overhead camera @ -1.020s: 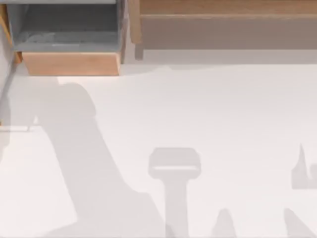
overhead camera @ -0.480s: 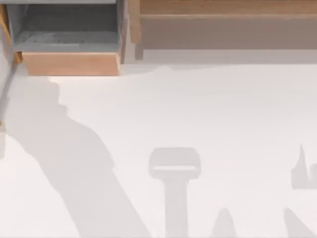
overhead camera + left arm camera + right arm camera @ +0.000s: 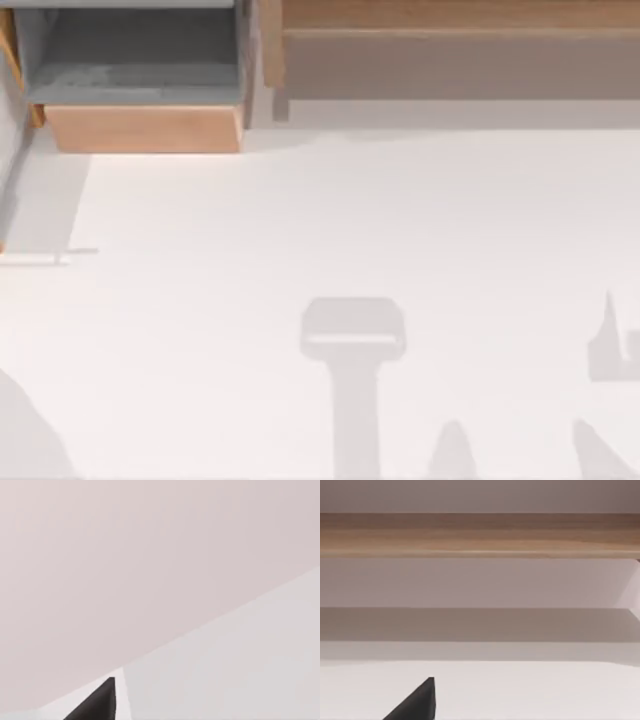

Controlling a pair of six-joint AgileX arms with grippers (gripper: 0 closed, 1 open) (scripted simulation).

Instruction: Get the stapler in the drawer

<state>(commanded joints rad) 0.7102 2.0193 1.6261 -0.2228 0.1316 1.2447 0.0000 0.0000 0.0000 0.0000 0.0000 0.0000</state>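
Broadly, the white table (image 3: pixel 300 220) is the biggest thing, with grey arm shadows across its near part. Next comes one long wooden shelf unit (image 3: pixel 450 15) along the far edge, from the middle to the right. Just left of it, at the far left, sits one drawer (image 3: pixel 140 128), pulled open, with its tan front panel towards the near side and its grey floor showing a paler streak. I cannot tell where the stapler lies, or whether that streak is anything. The smallest things are two grippers. The left gripper (image 3: pixel 97 705) looks onto plain pale surfaces and the right gripper (image 3: pixel 417 705) faces the shelf unit. For both I cannot tell how the jaws stand or whether they hold anything.

The risk, as I judge it, is a blind reach. With the stapler unplaced, an arm heading for the far left could clip the front panel and nudge the drawer.
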